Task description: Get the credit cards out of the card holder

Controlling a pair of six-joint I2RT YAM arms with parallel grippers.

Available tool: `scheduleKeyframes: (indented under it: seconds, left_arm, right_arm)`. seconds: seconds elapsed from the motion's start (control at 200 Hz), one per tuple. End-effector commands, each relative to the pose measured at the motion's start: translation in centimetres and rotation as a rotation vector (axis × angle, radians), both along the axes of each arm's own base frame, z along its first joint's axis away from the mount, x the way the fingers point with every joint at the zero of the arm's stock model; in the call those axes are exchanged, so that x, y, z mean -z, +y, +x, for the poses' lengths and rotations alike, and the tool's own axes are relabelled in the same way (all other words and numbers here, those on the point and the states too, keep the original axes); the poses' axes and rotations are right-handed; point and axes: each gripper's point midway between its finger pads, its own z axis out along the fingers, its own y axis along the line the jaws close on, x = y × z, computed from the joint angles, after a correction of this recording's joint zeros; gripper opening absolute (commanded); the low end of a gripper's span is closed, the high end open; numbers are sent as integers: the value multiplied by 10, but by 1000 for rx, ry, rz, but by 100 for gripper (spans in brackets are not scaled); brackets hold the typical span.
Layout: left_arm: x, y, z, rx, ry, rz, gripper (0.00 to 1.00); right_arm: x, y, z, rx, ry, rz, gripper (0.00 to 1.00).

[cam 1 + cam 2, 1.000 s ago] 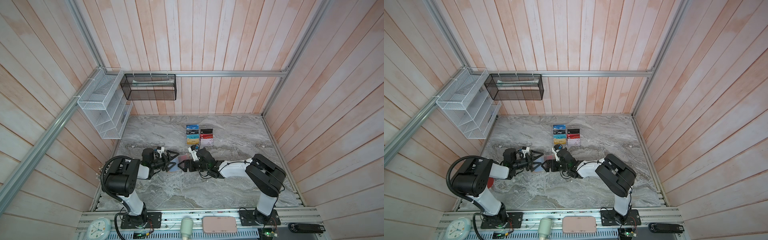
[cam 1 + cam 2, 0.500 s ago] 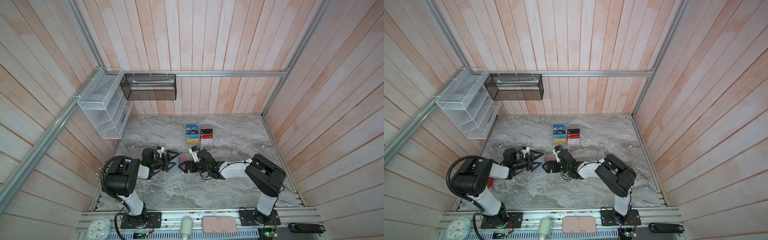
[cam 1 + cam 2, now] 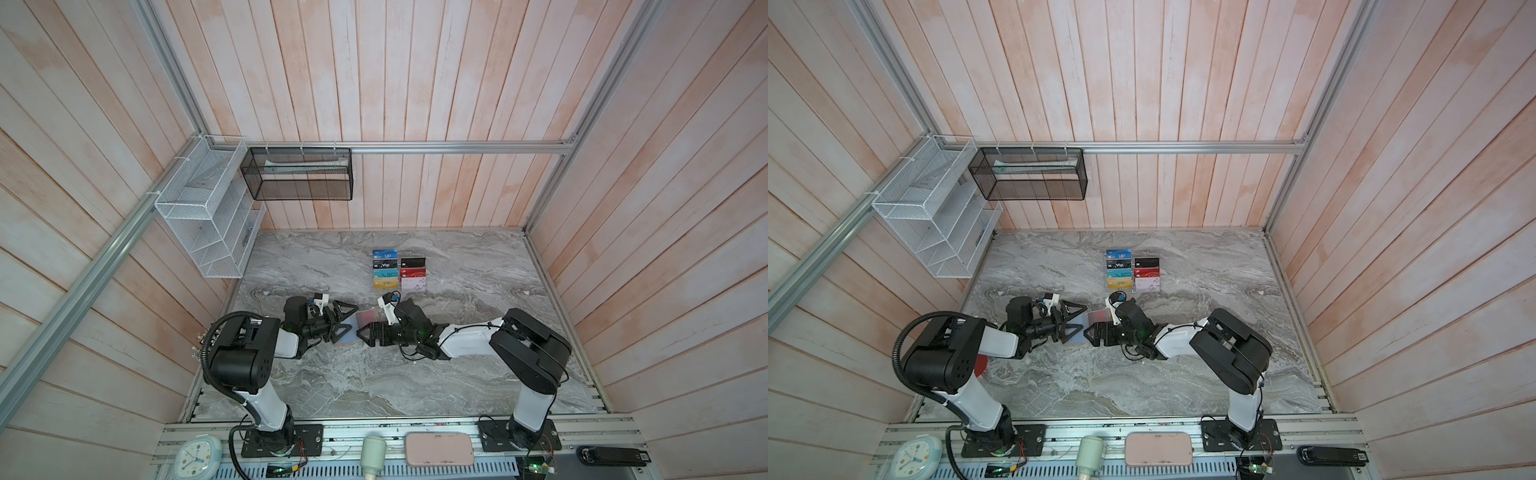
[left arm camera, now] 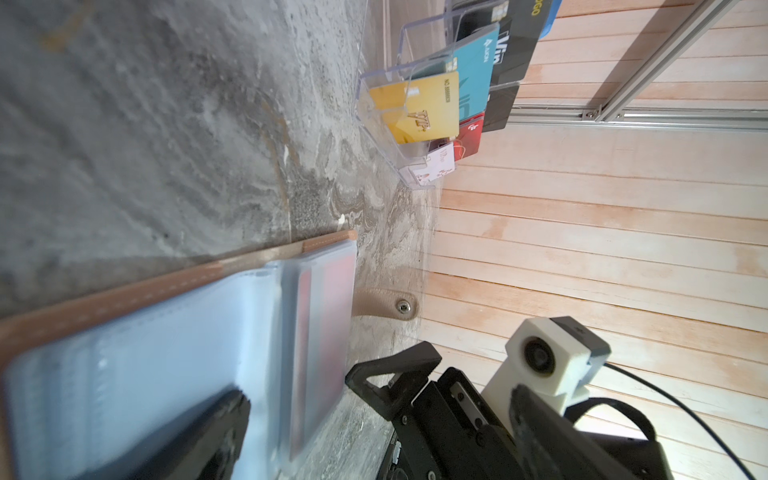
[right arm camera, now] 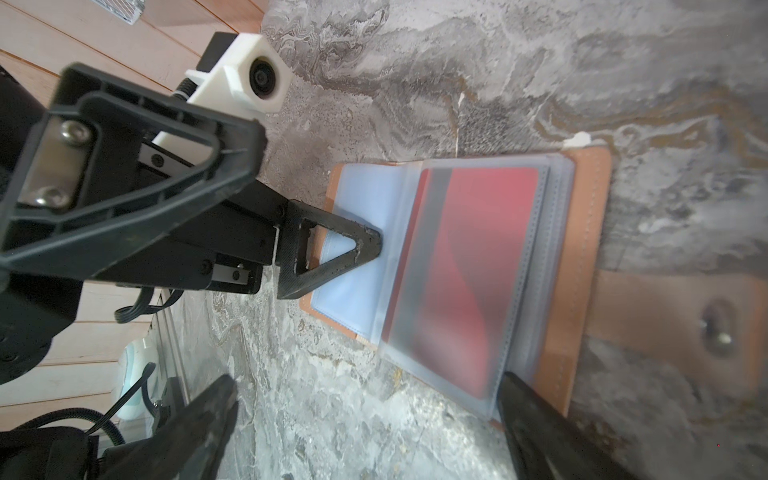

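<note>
left hand (image 3: 353, 319): jaws spread, nothing gripped, one fingertip (image 5: 371, 244) on the card holder's pale blue page | card holder (image 5: 582, 249): open flat on desk (image 3: 374, 382), between both hands, red card (image 5: 478, 270) inside its clear sleeve | right hand (image 5: 368, 380): jaws spread, empty, one finger at sleeve edge

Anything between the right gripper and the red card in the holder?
Yes: the red card lies inside a frosted sleeve of the open card holder, so plastic covers its face. One of the left gripper fingers rests on the pale blue page beside it, not over it. Nothing else blocks the open right gripper.
</note>
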Motion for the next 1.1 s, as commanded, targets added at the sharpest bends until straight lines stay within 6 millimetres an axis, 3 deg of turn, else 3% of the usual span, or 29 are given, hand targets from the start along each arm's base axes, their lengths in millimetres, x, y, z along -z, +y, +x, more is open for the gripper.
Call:
scheduleKeyframes:
  seconds: [0.0, 0.65, 0.89, 1.095]
  left_arm:
    - [37, 11, -9, -53, 131, 65, 100]
    - [37, 10, -9, -50, 132, 64, 100]
    - [38, 11, -9, -53, 133, 67, 100]
    - [39, 11, -9, -54, 137, 67, 100]
  right_arm:
    - [6, 4, -7, -15, 19, 3, 98]
    - [16, -3, -13, -2, 37, 1, 98]
    - [17, -11, -19, 11, 44, 16, 98]
    - [13, -7, -16, 6, 35, 25, 98]
